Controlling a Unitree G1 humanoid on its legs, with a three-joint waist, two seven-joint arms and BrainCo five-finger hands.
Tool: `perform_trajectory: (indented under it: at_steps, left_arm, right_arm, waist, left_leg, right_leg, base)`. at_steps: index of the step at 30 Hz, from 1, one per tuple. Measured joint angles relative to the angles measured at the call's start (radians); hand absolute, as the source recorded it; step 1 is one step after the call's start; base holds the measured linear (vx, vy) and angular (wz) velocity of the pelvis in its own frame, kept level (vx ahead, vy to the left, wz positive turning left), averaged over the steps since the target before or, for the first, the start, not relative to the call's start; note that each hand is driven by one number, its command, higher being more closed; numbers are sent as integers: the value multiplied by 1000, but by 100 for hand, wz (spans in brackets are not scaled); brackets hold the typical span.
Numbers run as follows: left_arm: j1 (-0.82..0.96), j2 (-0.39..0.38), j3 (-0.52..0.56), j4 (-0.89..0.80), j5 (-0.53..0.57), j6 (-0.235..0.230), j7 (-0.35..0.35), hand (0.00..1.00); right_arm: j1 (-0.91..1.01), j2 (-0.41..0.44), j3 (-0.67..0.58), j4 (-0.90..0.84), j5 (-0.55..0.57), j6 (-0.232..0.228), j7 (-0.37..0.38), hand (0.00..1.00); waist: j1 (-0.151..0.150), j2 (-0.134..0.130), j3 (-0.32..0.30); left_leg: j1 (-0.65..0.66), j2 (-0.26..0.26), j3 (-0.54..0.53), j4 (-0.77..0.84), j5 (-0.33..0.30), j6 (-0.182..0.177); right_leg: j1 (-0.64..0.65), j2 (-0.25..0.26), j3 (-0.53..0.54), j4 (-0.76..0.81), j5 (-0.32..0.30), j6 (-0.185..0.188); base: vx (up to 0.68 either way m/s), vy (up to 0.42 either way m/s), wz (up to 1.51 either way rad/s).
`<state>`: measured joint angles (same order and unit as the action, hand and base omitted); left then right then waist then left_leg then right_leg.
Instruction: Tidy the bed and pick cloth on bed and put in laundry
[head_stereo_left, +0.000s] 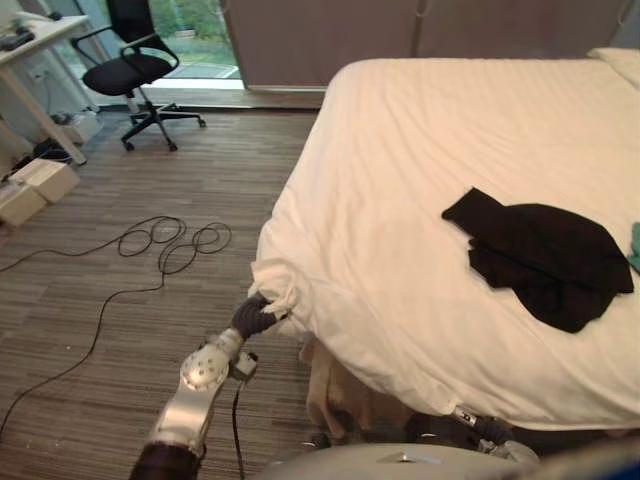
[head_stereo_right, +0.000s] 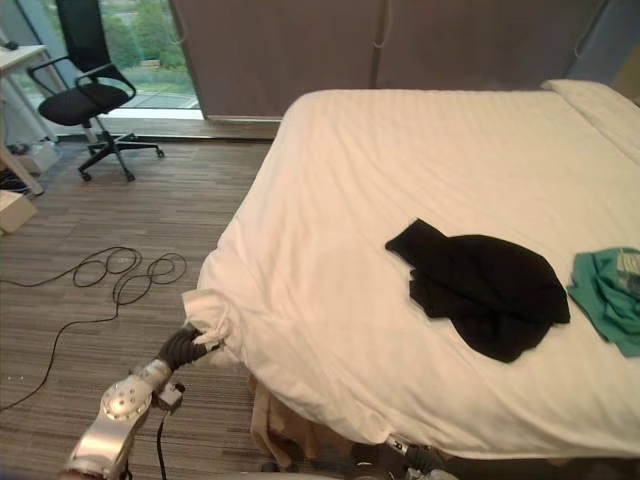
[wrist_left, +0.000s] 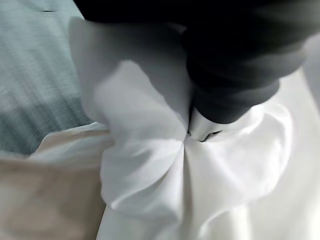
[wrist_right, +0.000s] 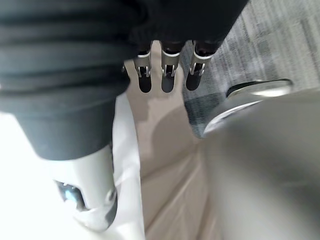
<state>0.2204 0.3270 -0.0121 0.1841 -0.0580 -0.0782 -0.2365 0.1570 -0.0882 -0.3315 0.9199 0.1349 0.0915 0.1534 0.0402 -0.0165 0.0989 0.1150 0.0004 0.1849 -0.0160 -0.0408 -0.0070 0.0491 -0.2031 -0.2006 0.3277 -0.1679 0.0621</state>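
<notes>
We see a wide bed (head_stereo_left: 430, 140) under a white bedcover (head_stereo_left: 400, 230) that lies mostly smooth, with a pillow (head_stereo_left: 620, 62) at its far right corner. On the right half of the cover lies a crumpled black garment (head_stereo_left: 545, 255). Just beside it, at the right edge of our view, is a teal garment (head_stereo_right: 610, 295); the two are close, but we cannot tell whether they touch.

The left hand (head_stereo_left: 256, 316) is at the near left corner of the bed, low on its side. There it pinches the corner of the bedcover (head_stereo_left: 275, 298). In the left wrist view the white cloth gathers into tight folds that run together where the hand closes on it. The cover bulges a little at that corner, and below its hem we see a beige bed skirt (head_stereo_left: 335, 395).

The right hand (wrist_right: 168, 80) hangs by the near edge of the bed. Its fingers are straight, side by side and relaxed, with nothing between them. Past them we see beige cloth and the striped floor (head_stereo_left: 150, 200).

On the floor well to the left of the bed stand a black office chair (head_stereo_left: 135, 65), a light desk (head_stereo_left: 35, 35) and some white boxes (head_stereo_left: 40, 182).
</notes>
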Motion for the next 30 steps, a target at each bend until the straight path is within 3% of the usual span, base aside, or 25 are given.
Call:
perform_trajectory:
  at_steps: [2,6,10,13,15,17,18,20,23,25,27,29,30]
  left_arm:
    - [11,-43,63,85,-15,14,51,0]
    - [1,-124,187,286,-84,18,106,0]
    - [-10,-192,303,433,-26,-45,192,0]
    - [-2,-204,383,518,185,-50,297,0]
    - [28,-205,413,551,456,-67,349,0]
    - [48,-209,409,588,630,-58,339,0]
    - [54,-216,408,605,658,-49,325,0]
    - [55,-260,403,673,671,30,229,0]
    - [49,-254,403,709,656,122,113,0]
    - [41,-222,372,749,612,144,56,0]
    - [25,-207,353,792,542,158,70,0]
    - [10,-198,325,831,474,154,98,0]
    - [7,-204,324,849,434,142,117,0]
  right_arm:
    - [-6,1,0,0,0,7,2,0]
    - [-24,4,-12,0,4,19,16,0]
    - [-22,24,-61,-1,17,46,31,0]
    - [-1,40,-99,-1,22,67,28,0]
    - [16,46,-123,-1,69,80,11,0]
    - [17,48,-133,-2,112,88,-4,0]
    - [17,49,-132,-2,127,90,-7,0]
    - [13,50,-134,-8,163,99,-16,0]
    - [2,74,-191,-5,258,99,-54,0]
    - [2,89,-242,19,343,98,-96,0]
    - [6,99,-303,60,418,94,-151,0]
    - [15,114,-377,77,518,57,-228,0]
    - [17,120,-422,88,577,5,-292,0]
  waist:
    - [13,-11,-2]
    - [27,-14,-2]
    - [33,-3,2]
    - [30,-2,4]
    - [29,-4,4]
    - [23,-3,6]
    - [22,-4,5]
    - [19,8,2]
    - [5,10,-17]
    - [-6,7,-24]
    - [-28,-3,-33]
    - [-40,-4,-40]
    - [-51,12,-38]
  left_leg:
    - [-36,0,1,51,-21,3]
    - [-60,3,1,73,-26,-1]
    - [-54,22,-2,90,-35,-15]
    - [-40,25,-4,90,-36,-17]
    - [-48,32,-3,102,-43,-20]
    - [-75,44,0,168,-81,-21]
    - [-87,51,2,200,-99,-21]
    - [-117,78,26,292,-161,-18]
    - [-125,82,65,292,-177,-17]
    - [-109,74,84,254,-162,-21]
    - [-60,48,95,159,-115,-24]
    - [4,30,110,33,-54,-28]
    - [30,30,114,-29,-22,-30]
  right_leg:
    - [48,6,0,-121,0,0]
    - [68,18,3,-200,5,8]
    - [86,34,2,-210,3,18]
    - [100,32,-14,-205,-16,26]
    - [100,26,-26,-198,-27,35]
    - [99,23,-28,-186,-32,33]
    - [99,25,-26,-184,-32,33]
    - [93,32,-6,-166,-40,38]
    - [63,27,30,-151,-44,47]
    - [60,22,47,-157,-38,55]
    - [68,13,49,-180,-22,59]
    - [85,15,51,-214,5,61]
    - [82,24,51,-230,27,63]
  base:
    - [30,-41,-2]
    - [-7,-57,-8]
    - [-9,-76,-4]
    - [7,-52,5]
    - [8,-32,11]
    - [4,-6,4]
    - [20,8,-14]
    - [15,23,-28]
    - [17,33,-34]
    - [60,24,-24]
    - [101,15,-16]
    - [118,0,-17]
    - [84,4,-8]
